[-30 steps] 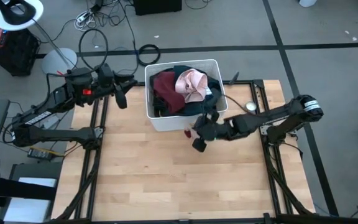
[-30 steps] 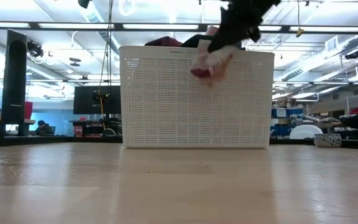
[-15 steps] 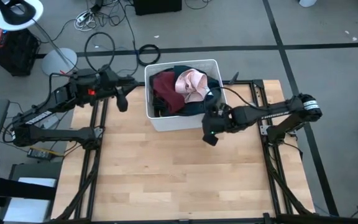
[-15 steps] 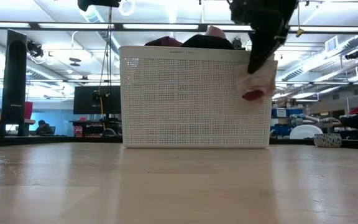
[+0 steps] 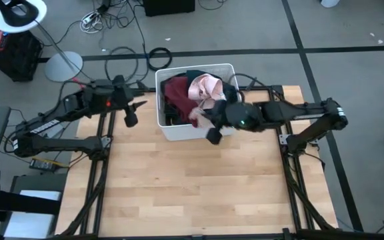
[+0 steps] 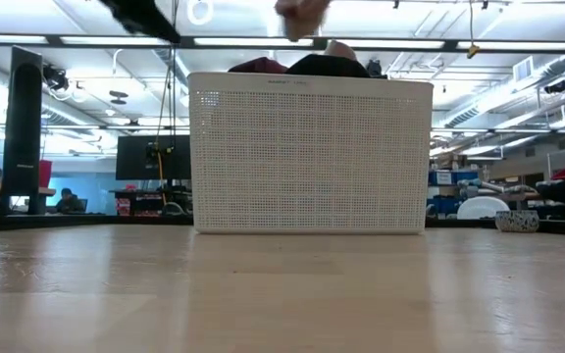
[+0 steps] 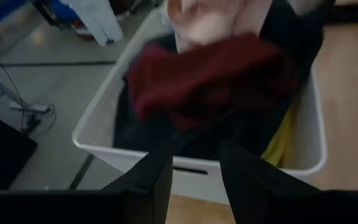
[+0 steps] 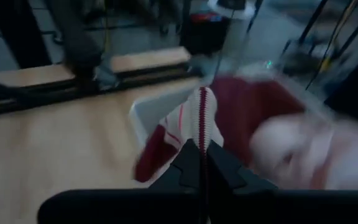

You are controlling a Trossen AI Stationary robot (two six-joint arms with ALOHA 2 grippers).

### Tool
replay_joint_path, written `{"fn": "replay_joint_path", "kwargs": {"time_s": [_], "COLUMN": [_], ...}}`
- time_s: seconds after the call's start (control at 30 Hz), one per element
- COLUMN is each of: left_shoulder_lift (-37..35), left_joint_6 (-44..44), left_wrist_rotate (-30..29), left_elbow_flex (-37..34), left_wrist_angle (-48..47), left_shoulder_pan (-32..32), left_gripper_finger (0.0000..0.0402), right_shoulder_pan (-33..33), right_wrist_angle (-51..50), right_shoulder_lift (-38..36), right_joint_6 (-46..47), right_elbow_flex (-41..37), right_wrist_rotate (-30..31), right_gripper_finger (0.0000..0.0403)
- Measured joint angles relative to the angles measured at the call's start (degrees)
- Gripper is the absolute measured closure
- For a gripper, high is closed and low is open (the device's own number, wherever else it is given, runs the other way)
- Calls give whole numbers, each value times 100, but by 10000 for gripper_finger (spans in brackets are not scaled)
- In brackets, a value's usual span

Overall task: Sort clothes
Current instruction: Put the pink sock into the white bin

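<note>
A white plastic bin (image 5: 179, 133) stands at the table's far middle. It holds a maroon garment (image 5: 177, 93), a pale pink one (image 5: 204, 90) and dark navy cloth (image 5: 227, 93); a yellow piece (image 7: 278, 146) shows by its wall. My right gripper (image 5: 203, 117) is over the bin's near wall, shut on a small white piece with red stripes (image 8: 199, 115). That piece also shows blurred above the bin's rim in the low view (image 6: 297, 12). My left gripper (image 5: 131, 117) is open and empty, left of the bin, pointing at it. My right gripper pinches the striped piece between its two shut fingers at a narrow bunched part (image 8: 202, 134). The piece is lifted clear, above the bin's rim. Its red end (image 8: 151, 163) trails loose to one side of the fingers.
The bin's perforated near wall (image 6: 310, 157) stands upright in the low view. Bare wooden table top (image 5: 192, 193) lies near of the bin. Black frame rails (image 5: 102, 167) run along the table's left and right sides.
My right gripper has carried the striped piece from in front of the bin's near wall first toward the table's right, then up and toward the far edge, to above the bin's near rim. My left gripper has come down a little.
</note>
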Motion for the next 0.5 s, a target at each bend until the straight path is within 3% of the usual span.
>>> {"fn": "replay_joint_path", "kwargs": {"time_s": [0.13, 0.23, 0.5], "left_shoulder_lift": [-270, -564, -1511], "left_joint_6": [-284, -324, -381], "left_wrist_rotate": [177, 339, 331], "left_elbow_flex": [-829, -1398, -1931], "left_wrist_angle": [819, 1456, 1694], "left_shoulder_pan": [1, 1, -1], "left_gripper_finger": [264, 264, 264], "right_shoulder_pan": [-466, -946, -2233], "right_wrist_angle": [121, 255, 518], "right_shoulder_lift": [601, 1022, 1763], "right_joint_6": [-862, -1326, -1135], "right_elbow_flex": [732, 1163, 1373], "right_wrist_rotate": [-75, -542, -1979], "right_gripper_finger": [401, 401, 401]}}
